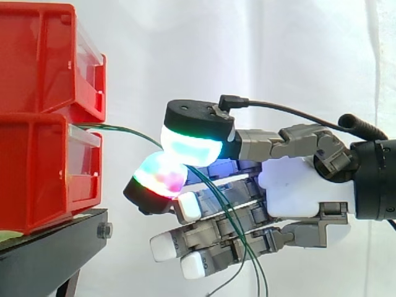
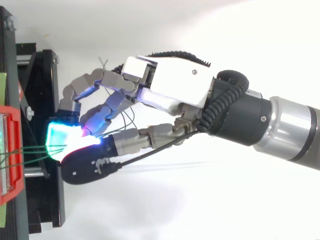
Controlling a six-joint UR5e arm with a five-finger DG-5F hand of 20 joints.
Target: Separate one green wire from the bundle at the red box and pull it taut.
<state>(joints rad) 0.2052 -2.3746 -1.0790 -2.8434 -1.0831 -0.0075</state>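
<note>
A white curtain (image 1: 278,55) is hanging behind everything in the side view. At the left of the frame the red bins (image 1: 43,154) are standing stacked on the black stand (image 1: 55,247), which is filling the lower left corner. My hand (image 1: 303,189) is extending in from the right edge, fingers pointing left toward the bins. I am pinching the green wires (image 1: 127,130) between two glowing pads (image 1: 192,147) just right of the bins. The upper pad is shining white and green, the lower one magenta and green. The wires are leaving the gap between the upper and lower bin and running right in a shallow arc to the pinch. From there they are hanging down across my other fingers to the bottom edge. Those fingers are lying loosely bent below, white-tipped, holding nothing. I cannot tell how many strands I am gripping.

From above, the background is showing pale white. The black stand (image 2: 47,200) is running down the left edge, with the red bins (image 2: 11,115) at lower left. My arm (image 2: 285,130) is coming in from the right edge, my hand (image 2: 175,85) sitting at the centre. The pads are glowing cyan and white at centre left, clamped on the green wires (image 2: 30,151), which are fanning out from the bin front and converging at my fingertips.
</note>
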